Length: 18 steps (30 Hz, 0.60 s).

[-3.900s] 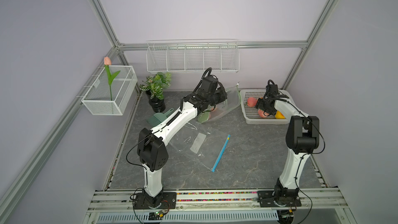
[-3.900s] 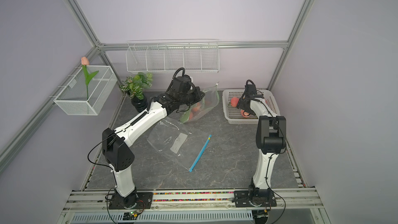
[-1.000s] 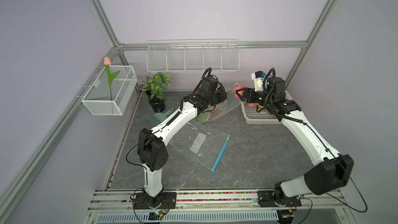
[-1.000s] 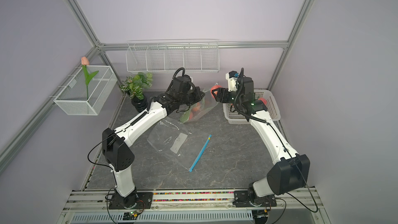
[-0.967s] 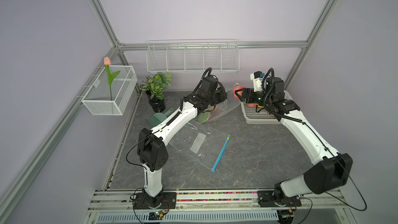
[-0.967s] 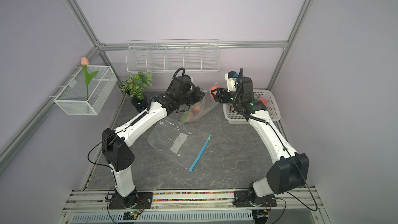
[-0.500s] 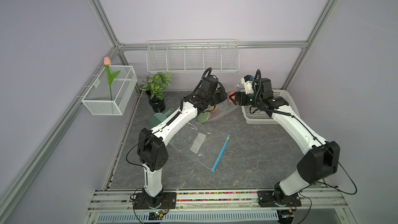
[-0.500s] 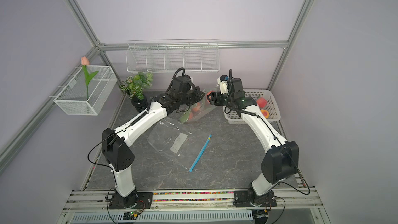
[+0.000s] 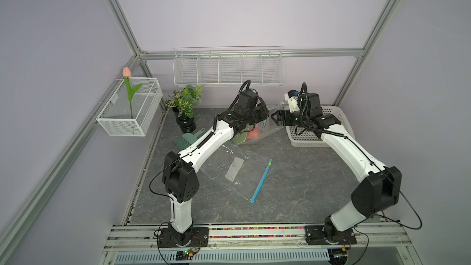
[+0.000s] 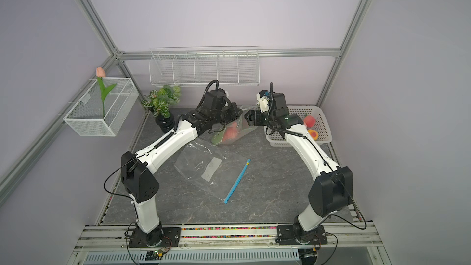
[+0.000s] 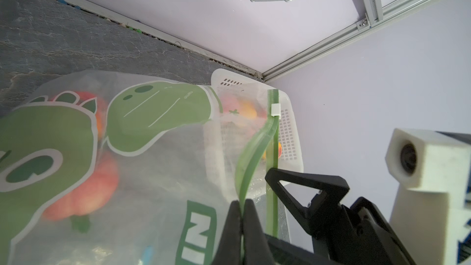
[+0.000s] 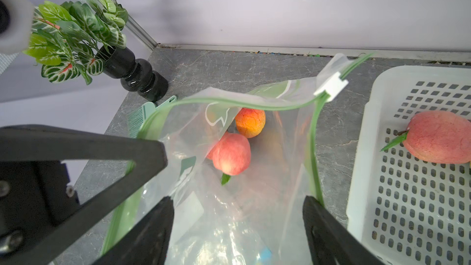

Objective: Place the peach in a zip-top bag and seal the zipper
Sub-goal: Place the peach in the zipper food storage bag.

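Left pincer (image 11: 240,212) pinching zip-top bag (image 11: 158,174) rim. Right pincer (image 10: 246,119) spread, empty. Peach (image 10: 231,132) inside bag, eight o'clock from it. White slider (image 12: 330,88) nearer right arm.

Lavender walls (image 9: 229,8), aluminium frame (image 9: 116,14) at the corners. Grey marbled tabletop (image 9: 293,187). Wire rack (image 9: 226,72) on the back wall at 12 o'clock. Mesh basket (image 9: 122,126) with a fake tulip (image 9: 127,72) at 10, potted plant (image 9: 184,100) at 11. Lighting even and soft.
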Motion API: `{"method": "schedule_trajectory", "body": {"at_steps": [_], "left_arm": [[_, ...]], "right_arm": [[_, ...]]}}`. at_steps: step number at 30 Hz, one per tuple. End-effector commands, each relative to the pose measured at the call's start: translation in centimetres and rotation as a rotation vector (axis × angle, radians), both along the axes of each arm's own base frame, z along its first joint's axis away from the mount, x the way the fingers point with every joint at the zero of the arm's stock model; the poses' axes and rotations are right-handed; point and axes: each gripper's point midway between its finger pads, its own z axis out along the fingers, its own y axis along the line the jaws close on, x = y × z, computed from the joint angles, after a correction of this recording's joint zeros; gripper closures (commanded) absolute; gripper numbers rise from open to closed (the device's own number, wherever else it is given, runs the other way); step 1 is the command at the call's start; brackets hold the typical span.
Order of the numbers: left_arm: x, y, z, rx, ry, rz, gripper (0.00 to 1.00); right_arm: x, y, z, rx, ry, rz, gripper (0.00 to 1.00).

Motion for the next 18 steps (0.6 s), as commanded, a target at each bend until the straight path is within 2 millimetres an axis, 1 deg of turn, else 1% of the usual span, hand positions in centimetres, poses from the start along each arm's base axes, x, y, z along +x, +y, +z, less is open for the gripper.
{"method": "schedule_trajectory", "body": {"at_steps": [1,6,10,14,18], "left_arm": [[-0.7,-0.1,1.7,-0.035,-0.026,-0.012,1.00],[-0.7,-0.1,1.7,-0.034,-0.025,-0.011,1.00],[-0.6,-0.2,1.4,-0.032,-0.020,-0.011,1.00],[-0.6,-0.2,1.4,-0.031,-0.019,-0.011,1.00],[-0.6,-0.3,1.2,-0.029,-0.016,-0.012,1.00]], "right_arm": [[0.0,0.0,0.7,-0.011,-0.015,-0.002,0.18],[-0.1,0.0,1.0,-0.006,-0.024,-0.002,0.18],[-0.1,-0.4,1.9,0.000,-0.060,-0.027,0.18],[-0.2,-2.1,3.2,0.017,-0.145,-0.126,0.17],[-0.3,-5.0,3.9,0.005,-0.209,-0.281,0.17]]}}
